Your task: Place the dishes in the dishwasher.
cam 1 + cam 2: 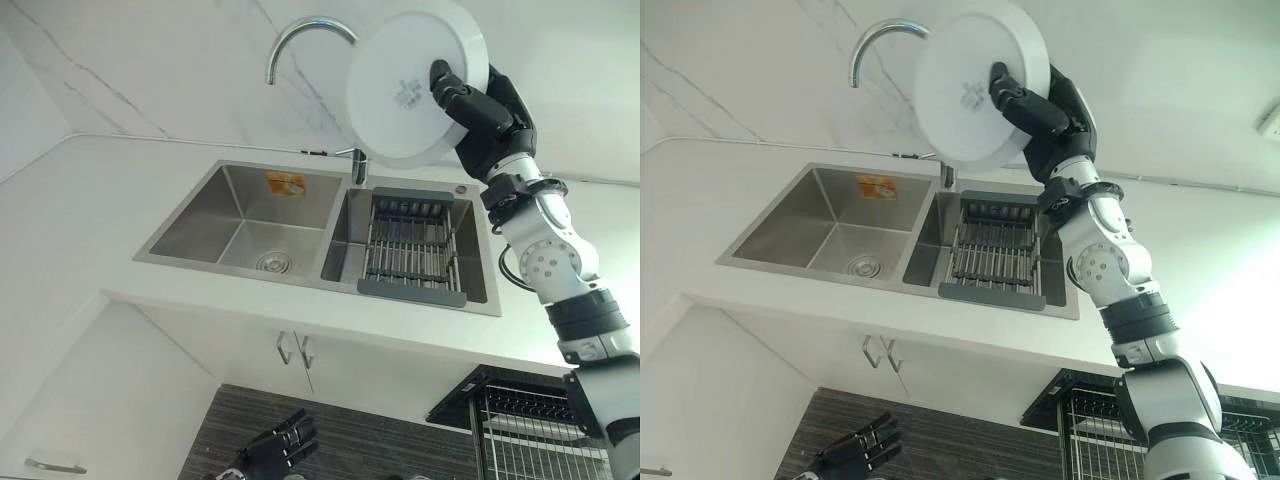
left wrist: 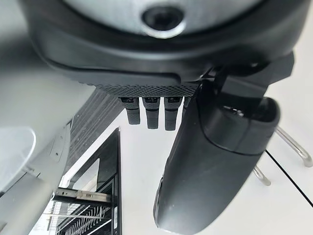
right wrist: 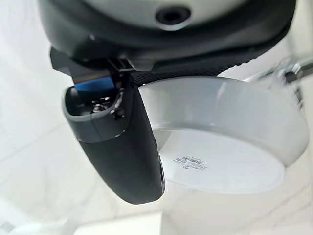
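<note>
Low by the dark floor, the left hand (image 1: 280,447) hangs idle, fingers loosely spread. Above the steel double sink (image 1: 240,215), the right hand (image 1: 487,112) pinches a round white ceramic plate (image 1: 410,75) by its rim, underside facing the camera, probably lifted clear for carrying to the black wire dishwasher rack (image 1: 530,425).

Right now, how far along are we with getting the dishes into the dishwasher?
Early to midway. The right hand grips a white plate, lifted above the sink near the faucet. The drying rack in the right basin looks emptied. The left hand hangs low, open. Left: lower the plate into the dishwasher rack at lower right.
</note>
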Robot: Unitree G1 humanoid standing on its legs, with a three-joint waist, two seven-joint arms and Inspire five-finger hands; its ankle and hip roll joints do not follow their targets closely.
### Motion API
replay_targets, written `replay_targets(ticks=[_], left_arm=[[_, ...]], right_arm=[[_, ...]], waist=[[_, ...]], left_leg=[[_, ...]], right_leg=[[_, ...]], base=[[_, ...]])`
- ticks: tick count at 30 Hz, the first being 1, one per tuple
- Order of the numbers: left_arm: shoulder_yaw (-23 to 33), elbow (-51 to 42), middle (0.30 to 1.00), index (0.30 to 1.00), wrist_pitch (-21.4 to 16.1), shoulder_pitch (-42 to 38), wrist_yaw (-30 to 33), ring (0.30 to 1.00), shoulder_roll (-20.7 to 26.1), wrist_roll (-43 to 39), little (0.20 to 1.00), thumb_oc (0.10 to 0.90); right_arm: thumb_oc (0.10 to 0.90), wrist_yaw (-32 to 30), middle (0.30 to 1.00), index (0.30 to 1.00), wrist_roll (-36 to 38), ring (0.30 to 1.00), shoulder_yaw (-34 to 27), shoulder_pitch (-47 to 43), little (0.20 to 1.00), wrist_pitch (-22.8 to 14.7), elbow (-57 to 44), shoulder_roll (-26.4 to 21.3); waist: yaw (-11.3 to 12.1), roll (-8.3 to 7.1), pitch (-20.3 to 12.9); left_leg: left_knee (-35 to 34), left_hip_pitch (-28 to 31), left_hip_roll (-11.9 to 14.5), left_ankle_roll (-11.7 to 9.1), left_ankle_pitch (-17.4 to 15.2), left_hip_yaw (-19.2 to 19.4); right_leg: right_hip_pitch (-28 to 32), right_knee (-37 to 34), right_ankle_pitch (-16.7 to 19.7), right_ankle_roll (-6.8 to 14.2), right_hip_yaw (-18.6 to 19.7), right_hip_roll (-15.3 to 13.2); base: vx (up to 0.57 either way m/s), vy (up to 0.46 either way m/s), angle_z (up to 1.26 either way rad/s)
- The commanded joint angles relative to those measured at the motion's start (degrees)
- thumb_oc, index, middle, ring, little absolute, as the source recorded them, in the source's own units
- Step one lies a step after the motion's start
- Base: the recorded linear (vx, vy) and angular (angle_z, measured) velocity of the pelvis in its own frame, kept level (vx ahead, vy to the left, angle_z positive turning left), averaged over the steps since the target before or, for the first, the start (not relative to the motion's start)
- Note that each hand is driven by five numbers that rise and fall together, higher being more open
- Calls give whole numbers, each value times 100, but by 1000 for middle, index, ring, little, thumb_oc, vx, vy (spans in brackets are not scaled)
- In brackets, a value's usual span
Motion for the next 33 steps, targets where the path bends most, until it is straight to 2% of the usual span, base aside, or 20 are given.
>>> replay_targets(ticks=[1, 2, 3, 5, 7, 9, 10, 11, 13, 14, 15, 16, 20, 21, 23, 26, 28, 30, 33], left_arm=[[-376, 385, 900, 900, -146, 779, 64, 900, -77, 35, 900, 800], [-259, 334, 900, 900, -262, 810, 116, 900, -170, -86, 900, 800], [-150, 358, 900, 900, -365, 828, 102, 900, -264, -138, 900, 800], [-111, 432, 900, 900, -539, 860, 76, 900, -404, -81, 900, 800], [-132, 438, 900, 900, -631, 910, 139, 900, -505, 103, 900, 800], [-130, 436, 900, 900, -638, 957, 232, 900, -521, 200, 900, 800], [-34, 466, 900, 900, -615, 1030, 391, 900, -452, 500, 900, 800], [-84, 445, 900, 900, -565, 1081, 483, 900, -367, 602, 900, 800], [-122, 608, 900, 900, -511, 1051, 467, 900, -261, 703, 900, 800], [-189, 734, 900, 900, -518, 991, 500, 900, -224, 610, 900, 800], [-196, 871, 900, 900, -535, 889, 608, 900, -253, 754, 900, 800], [-203, 879, 900, 900, -554, 882, 632, 900, -258, 800, 900, 800], [-263, 828, 900, 900, -555, 831, 834, 900, -245, 1140, 900, 800], [-263, 742, 900, 900, -532, 828, 963, 900, -219, 1254, 900, 800], [-282, 609, 900, 900, -546, 791, 1130, 900, -146, 1442, 900, 800], [-267, 480, 900, 900, -478, 736, 1251, 900, -102, 1362, 900, 800], [-228, 363, 900, 900, -440, 663, 1452, 900, -58, 1398, 900, 800], [-136, 303, 900, 900, -407, 610, 1634, 900, -77, 1450, 900, 800], [-38, 235, 900, 900, -306, 618, 1920, 900, -180, 1101, 900, 800]], right_arm=[[400, -53, 300, 300, 263, 300, -933, -382, 300, -791, -550, 59], [400, 35, 300, 300, 283, 300, -986, -108, 300, -877, -826, 256], [400, 145, 300, 300, 293, 300, -1056, 147, 300, -1019, -1036, 410], [400, 190, 300, 300, 160, 300, -1285, 737, 300, -1158, -1609, 700], [400, 333, 300, 300, 58, 300, -1623, 1478, 300, -1315, -2134, 1045], [400, 508, 300, 300, 124, 300, -1894, 2116, 300, -1457, -2485, 1208], [400, 731, 300, 300, 135, 300, -2059, 2634, 300, -1597, -2742, 1381], [400, 724, 300, 300, 134, 300, -2026, 2678, 300, -1646, -2827, 1431], [400, 794, 300, 300, 318, 300, -1961, 2710, 300, -1848, -2810, 1374], [400, 861, 300, 300, 375, 300, -1933, 2732, 300, -2025, -2772, 1358], [400, 888, 300, 300, 214, 300, -1910, 2805, 300, -2087, -2884, 1502], [400, 858, 300, 300, 178, 300, -1915, 2811, 300, -2100, -2897, 1515], [400, 670, 300, 300, -41, 300, -1933, 2970, 300, -2014, -3076, 1671], [400, 596, 300, 300, -108, 300, -1915, 3073, 300, -2030, -3180, 1695], [400, 562, 300, 300, -252, 300, -1946, 3181, 300, -2129, -3280, 1731], [400, 530, 300, 300, -410, 300, -1958, 3225, 300, -2329, -3345, 1704], [400, 444, 300, 300, -683, 300, -1950, 3220, 300, -2550, -3421, 1669], [400, 340, 300, 300, -851, 300, -1916, 3141, 300, -2488, -3405, 1558], [400, 193, 300, 300, -877, 300, -1677, 2889, 300, -2353, -3228, 1300]], waist=[[93, -80, -148], [131, -67, -109], [155, -72, -81], [124, -42, -43], [-27, 3, 11], [-124, -43, 52], [-174, -98, 171], [-155, -69, 231], [-176, 20, 241], [-192, 40, 207], [-113, -14, 138], [-104, -24, 132], [-59, -111, 114], [-48, -129, 129], [-89, -148, 161], [-128, -156, 170], [-154, -169, 170], [-129, -176, 130], [-179, -145, 99]], left_leg=[[362, 19, -49, -262, -495, -95], [362, 72, -299, -157, -567, -403], [362, 145, -494, -72, -600, -517], [362, 42, -557, -5, -620, -483], [362, -10, -582, 84, -717, -342], [362, -56, -782, 196, -847, -389], [362, -67, -951, 192, -922, -419], [362, -70, -931, 208, -919, -349], [362, -103, -895, 294, -879, -357], [362, -176, -855, 346, -848, -303], [362, -173, -783, 395, -935, -105], [362, -172, -781, 399, -942, -88], [362, -104, -716, 404, -1045, 57], [362, -55, -659, 387, -1076, 116], [362, -4, -542, 353, -1118, 151], [362, 12, -446, 309, -1132, 102], [362, -7, -309, 227, -1119, -44], [362, -25, -56, 96, -998, -6], [362, 6, 500, -223, -656, 168]], right_leg=[[246, -217, -332, 414, 491, 135], [173, -217, -297, 418, 705, 169], [116, -217, -252, 435, 859, 151], [6, -217, -150, 481, 942, 119], [-154, -217, 32, 640, 1030, 8], [-467, -217, 335, 858, 1199, -186], [-890, -217, 800, 1051, 1015, -529], [-805, -217, 891, 1049, 704, -533], [-588, -217, 697, 909, 721, -277], [-459, -217, 603, 819, 697, -257], [-191, -217, 611, 841, 519, -545], [-177, -217, 622, 848, 511, -574], [-222, -217, 862, 1033, 399, -1003], [-272, -217, 941, 1108, 345, -1147], [-373, -217, 931, 1170, 397, -1247], [-428, -217, 826, 1165, 532, -1207], [-422, -217, 625, 1126, 699, -1060], [-325, -217, 398, 1071, 599, -905], [-264, -217, 152, 807, 586, -542]], base=[[-69, 162, -27], [-101, 246, -35], [-123, 251, -63], [-160, 302, -144], [-153, 368, -73], [-101, 335, -30], [-133, 375, -46], [-170, 341, -47], [-172, 139, -148], [-189, 27, -165], [-149, -18, -72], [-91, -94, -60], [-46, -196, -85], [-41, -261, -27], [-66, -418, -32], [-44, -413, -20], [-39, -626, -8], [-22, -608, 9], [2, -606, 19]])
